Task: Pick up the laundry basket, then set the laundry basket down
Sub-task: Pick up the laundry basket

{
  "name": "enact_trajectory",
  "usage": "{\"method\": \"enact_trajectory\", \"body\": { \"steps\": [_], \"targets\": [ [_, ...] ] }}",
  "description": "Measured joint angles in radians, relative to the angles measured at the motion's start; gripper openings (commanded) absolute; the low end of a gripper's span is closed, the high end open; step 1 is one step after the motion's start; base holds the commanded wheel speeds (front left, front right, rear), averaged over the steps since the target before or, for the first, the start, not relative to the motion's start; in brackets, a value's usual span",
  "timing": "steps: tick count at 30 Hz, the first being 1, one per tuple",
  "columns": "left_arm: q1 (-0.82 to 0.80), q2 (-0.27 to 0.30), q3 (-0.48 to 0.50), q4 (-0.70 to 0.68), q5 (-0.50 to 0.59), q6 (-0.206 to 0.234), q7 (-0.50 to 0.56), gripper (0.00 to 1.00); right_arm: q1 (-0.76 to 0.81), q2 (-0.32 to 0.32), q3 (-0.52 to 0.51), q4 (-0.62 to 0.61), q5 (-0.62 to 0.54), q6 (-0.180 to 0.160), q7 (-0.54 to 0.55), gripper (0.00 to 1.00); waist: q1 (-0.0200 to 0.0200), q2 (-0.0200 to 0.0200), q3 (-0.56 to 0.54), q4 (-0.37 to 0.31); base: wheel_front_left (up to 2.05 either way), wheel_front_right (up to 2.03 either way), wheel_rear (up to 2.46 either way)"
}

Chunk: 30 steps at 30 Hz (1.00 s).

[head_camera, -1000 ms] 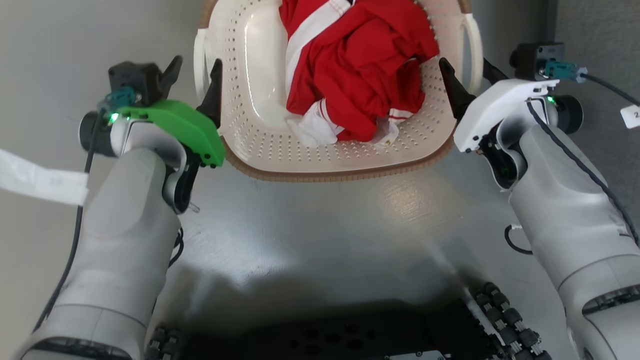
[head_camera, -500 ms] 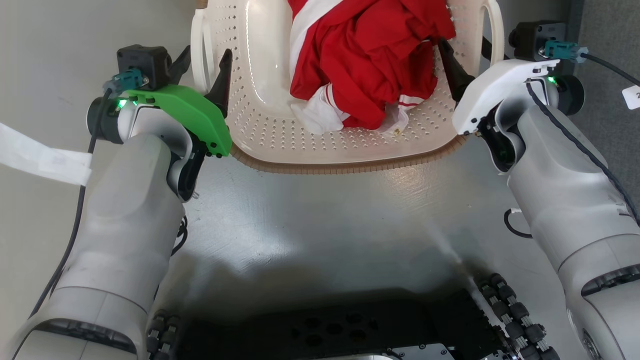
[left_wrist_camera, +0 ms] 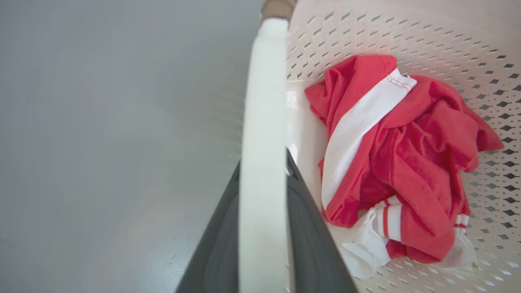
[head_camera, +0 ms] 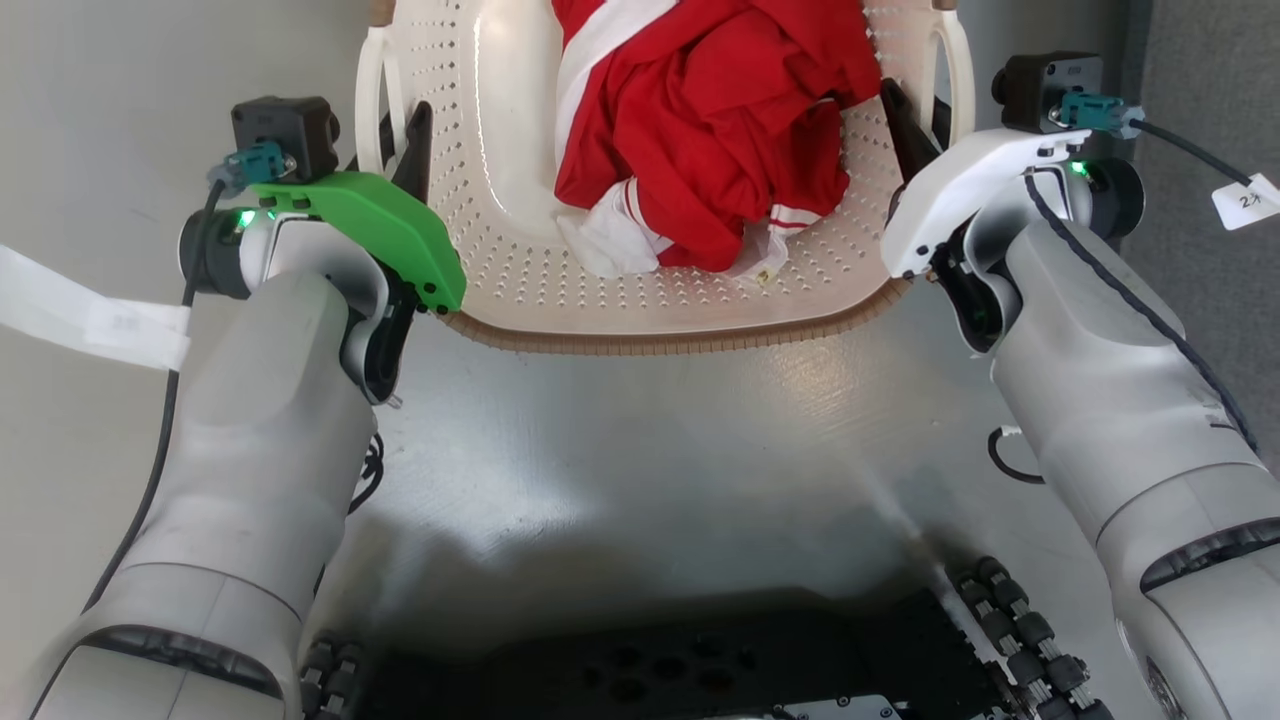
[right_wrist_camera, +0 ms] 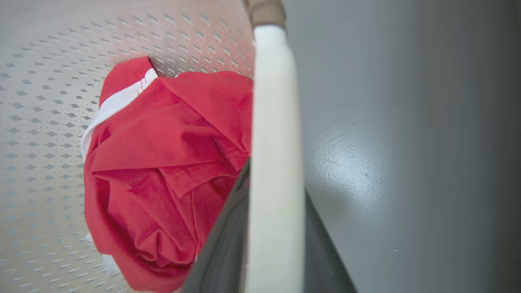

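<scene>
Left pincer and right pincer each clamp a white loop handle of the laundry basket, which sits between them on or just over the grey floor; if one arm rises faster or a handle slips, the red clothes could spill.

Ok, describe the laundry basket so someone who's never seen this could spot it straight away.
Against the grey floor, between the left hand and right hand, is the laundry basket. It is cream-white perforated plastic with a brown woven rim, holding red-and-white clothes.
</scene>
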Motion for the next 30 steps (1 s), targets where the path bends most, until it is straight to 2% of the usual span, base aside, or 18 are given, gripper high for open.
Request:
{"method": "enact_trajectory", "body": {
  "steps": [17, 30],
  "targets": [
    [0.034, -0.001, -0.076, 0.079, -0.096, 0.0, 0.012, 0.0, 0.042, 0.006, 0.096, 0.049, 0.07, 0.0, -0.008, 0.0, 0.0, 0.0, -0.167, 0.0, 0.0, 0.0, 0.0],
    [0.13, -0.006, -0.118, 0.135, -0.184, -0.001, 0.064, 0.0, 0.123, 0.008, 0.192, 0.055, 0.168, -0.002, 0.104, 0.0, -0.0001, 0.0, -0.361, -0.011, 0.0, 0.0, 0.0]
  ]
}}
